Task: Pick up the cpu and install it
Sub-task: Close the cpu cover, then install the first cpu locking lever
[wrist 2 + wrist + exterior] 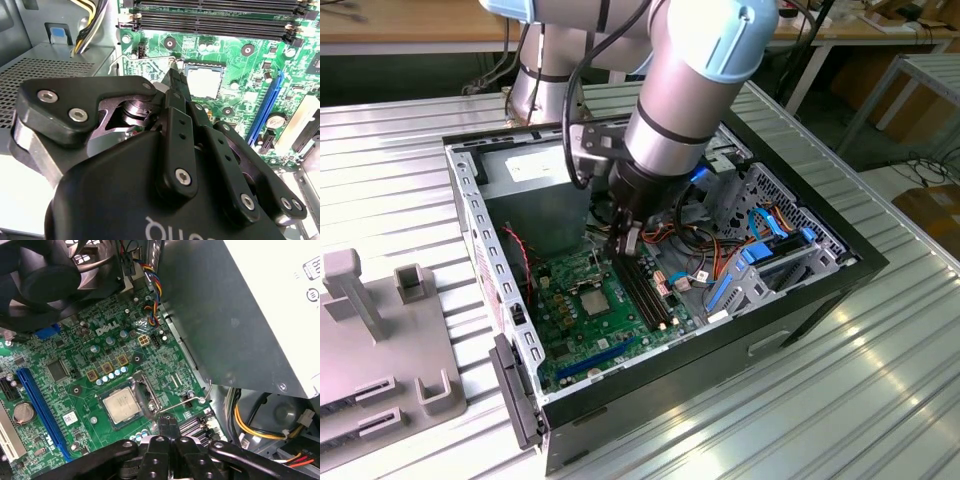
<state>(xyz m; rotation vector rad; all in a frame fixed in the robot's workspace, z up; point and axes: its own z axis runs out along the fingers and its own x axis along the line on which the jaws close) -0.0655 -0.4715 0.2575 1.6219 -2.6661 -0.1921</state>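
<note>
We start with the ribbed metal worktop (880, 380), where an open computer case (820, 290) lies on its side near the middle. Inside it, the green motherboard (582, 335) covers the case floor, with a power supply box (240, 315) along one wall and black memory slots (215, 22) along one board edge.

The arm (690, 90) reaches down into the case, and the gripper (168, 426) hangs just above the board, beside the socket. Its two fingers (176, 97) are pressed together with nothing between them.

The cpu (122, 405) already lies flat in the socket, near the middle of the board, silver face up. The socket's metal frame (146, 399) stands swung open next to it, and the thin wire lever (186, 402) sits raised, so we judge the chip placed but not locked.

The risks we see come from how close everything is. The fingertips sit near the lever and the open frame; a sideways slip could catch the wire and bend it, or nudge the chip askew in its seat. Pressing down with the chip misaligned could damage the socket contacts. The arm's wrist also passes close to loose cables (705, 275) in the case, which could snag.
</note>
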